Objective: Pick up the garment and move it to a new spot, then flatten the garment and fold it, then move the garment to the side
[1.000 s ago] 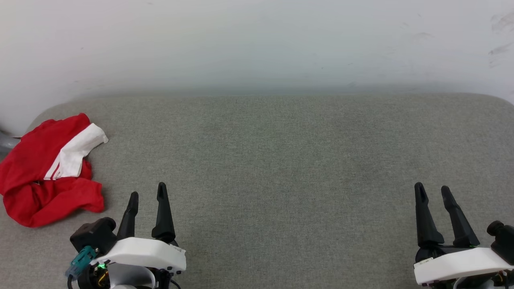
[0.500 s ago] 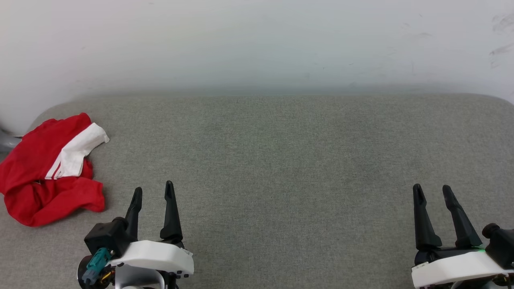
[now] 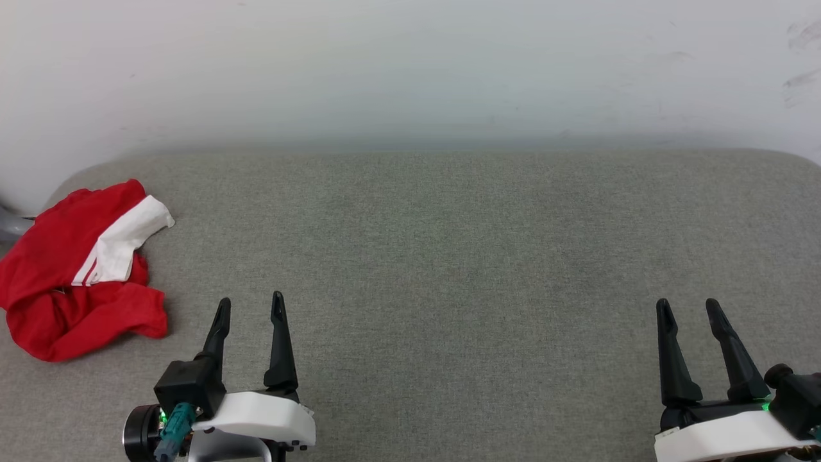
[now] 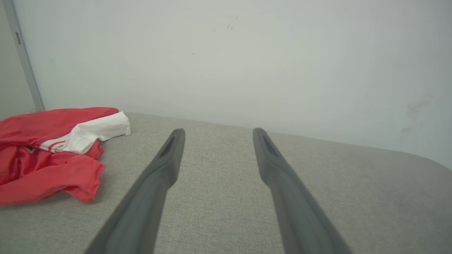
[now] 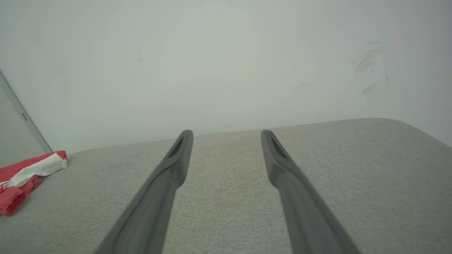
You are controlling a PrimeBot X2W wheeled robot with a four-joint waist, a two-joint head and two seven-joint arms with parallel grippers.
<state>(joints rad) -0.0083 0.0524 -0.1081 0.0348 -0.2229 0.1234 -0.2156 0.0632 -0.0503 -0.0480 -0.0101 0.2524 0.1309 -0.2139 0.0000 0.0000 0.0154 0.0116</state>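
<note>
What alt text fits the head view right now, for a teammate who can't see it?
A crumpled red jersey T-shirt with a white, red-striped sleeve lies at the far left of a grey fabric-covered surface against a white wall. The robot's left and right jaws stand open and empty along the bottom edge, neither touching the shirt.

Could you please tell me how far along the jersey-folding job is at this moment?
Done: nothing that shows. The red jersey lies crumpled at the left end of the grey cushion, neither flattened nor folded.
In hand: nothing. The left gripper and the right gripper are both open and empty, clear of the jersey.
Left: pick it up, move it to a new spot, flatten it, fold it, then set it aside.
</note>
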